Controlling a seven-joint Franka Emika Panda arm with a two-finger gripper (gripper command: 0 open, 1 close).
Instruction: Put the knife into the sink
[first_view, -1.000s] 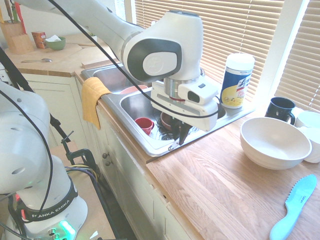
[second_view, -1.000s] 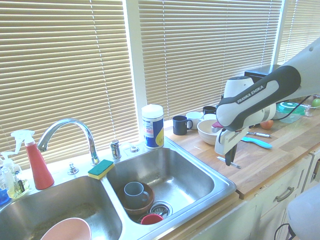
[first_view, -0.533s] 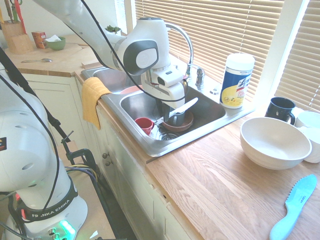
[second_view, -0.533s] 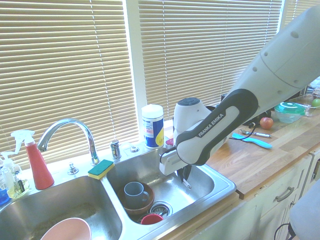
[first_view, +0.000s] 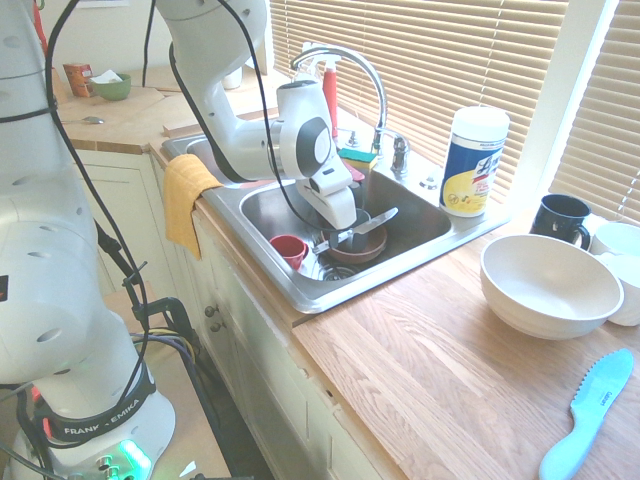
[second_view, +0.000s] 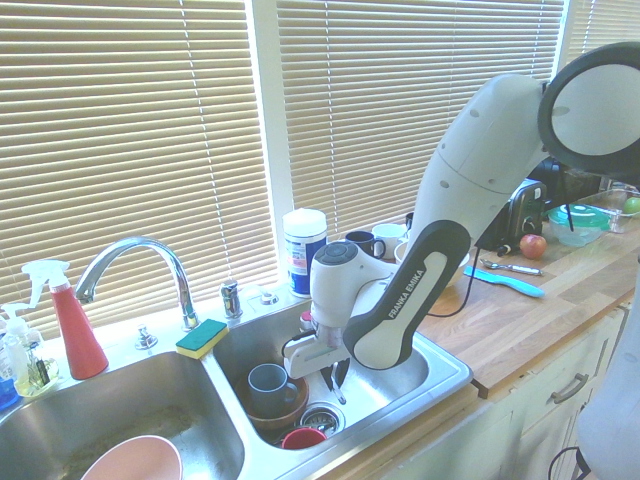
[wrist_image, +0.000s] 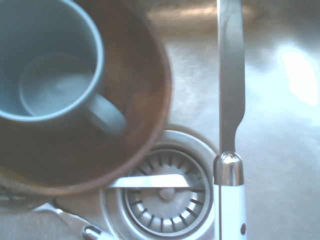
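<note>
While angled steeply downward, the tool (second_view: 333, 372) (clamping the knife (first_view: 358, 229)) hangs inside the sink (first_view: 450, 222).

Right basin of the sink (second_view: 440, 372): crowded at the drain, open toward the counter

A brown bowl (second_view: 283, 406) holding a grey mug (second_view: 268, 383) sits beside the drain (wrist_image: 167, 192); a red cup (first_view: 290, 249) is just beside it; bare steel floor lies on the drain's far side.

Home kitchen: double steel sink (second_view: 440, 372), chrome faucet (second_view: 135, 262), wood countertop (first_view: 450, 370), window blinds (second_view: 150, 120).
</note>
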